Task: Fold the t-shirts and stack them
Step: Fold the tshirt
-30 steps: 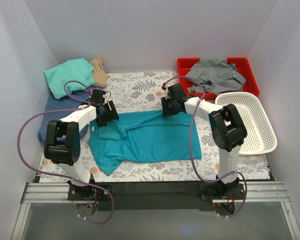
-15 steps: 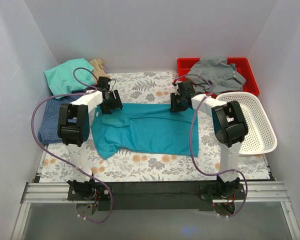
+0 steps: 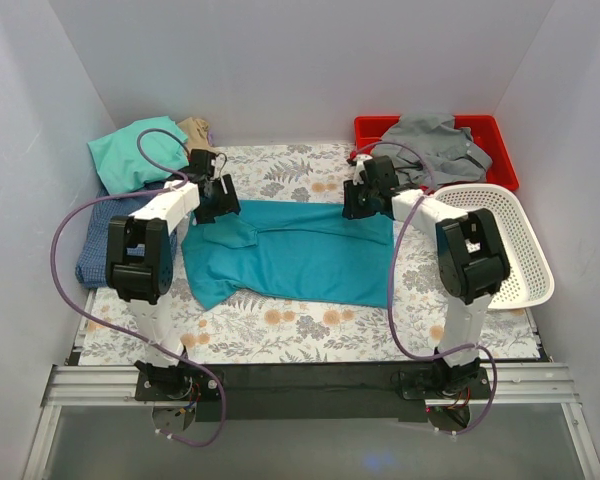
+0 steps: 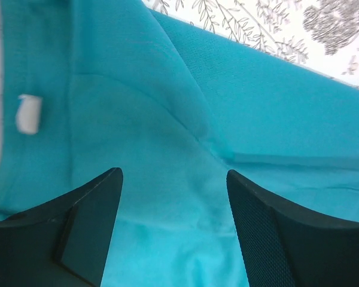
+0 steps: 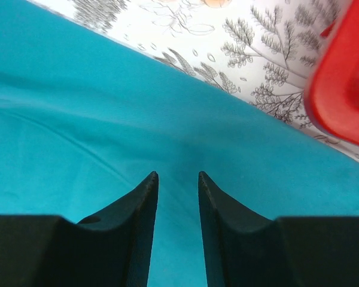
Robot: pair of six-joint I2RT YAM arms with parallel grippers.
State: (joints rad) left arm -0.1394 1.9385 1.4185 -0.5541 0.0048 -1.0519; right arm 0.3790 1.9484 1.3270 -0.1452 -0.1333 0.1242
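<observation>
The deep-teal t-shirt (image 3: 300, 255) lies spread flat across the flowered table, one sleeve folded in at its left end. My left gripper (image 3: 218, 200) hovers over the shirt's far left edge; in the left wrist view (image 4: 175, 173) its fingers stand wide apart over the cloth (image 4: 167, 119), near a white label (image 4: 29, 113). My right gripper (image 3: 358, 200) is over the shirt's far right edge; in the right wrist view (image 5: 176, 174) its jaws stand a narrow gap apart, with flat teal cloth (image 5: 107, 119) below. Neither holds anything.
A mint green shirt (image 3: 135, 150), a tan one (image 3: 198, 140) and a blue-checked one (image 3: 105, 235) lie at the far left. A grey shirt (image 3: 430, 145) lies in the red tray (image 3: 370, 125), which also shows in the right wrist view (image 5: 347, 78). A white mesh basket (image 3: 510, 250) stands at right.
Both grippers moved toward the far side, dragging the teal shirt away from the arm bases. The left jaws now stand wide apart.
</observation>
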